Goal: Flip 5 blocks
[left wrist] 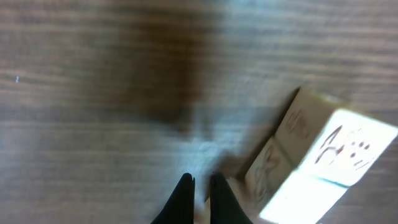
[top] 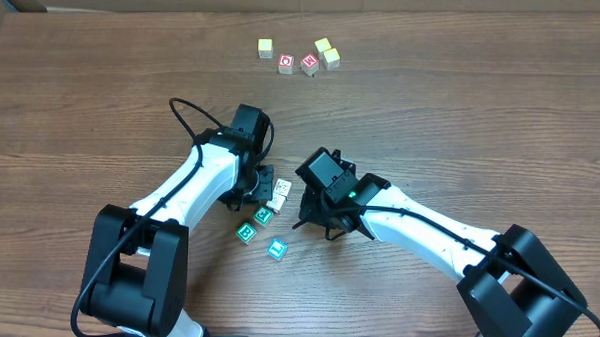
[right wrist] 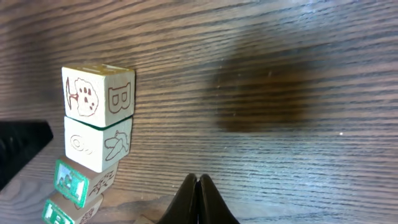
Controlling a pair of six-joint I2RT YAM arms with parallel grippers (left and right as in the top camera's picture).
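Five small blocks lie between my two grippers in the overhead view: two white ones [top: 281, 188] [top: 276, 202] and three teal-faced ones [top: 263, 215] [top: 246, 232] [top: 276, 250]. My left gripper [top: 260, 190] is shut and empty, its tips low over the wood just left of the white blocks. In the left wrist view the gripper [left wrist: 200, 183] has a blurred white block [left wrist: 323, 162] close on its right. My right gripper [top: 316, 215] is shut and empty, right of the row. From the right wrist its tips [right wrist: 198, 182] point at bare wood, with the block row [right wrist: 98, 92] [right wrist: 96, 144] [right wrist: 78, 180] at the left.
Yellow cubes [top: 265, 48] [top: 323, 46] [top: 331, 59] and two red-faced cubes [top: 287, 64] [top: 310, 64] sit in a cluster at the far edge of the wooden table [top: 462, 114]. The left gripper's black finger [right wrist: 18, 149] shows at the left of the right wrist view.
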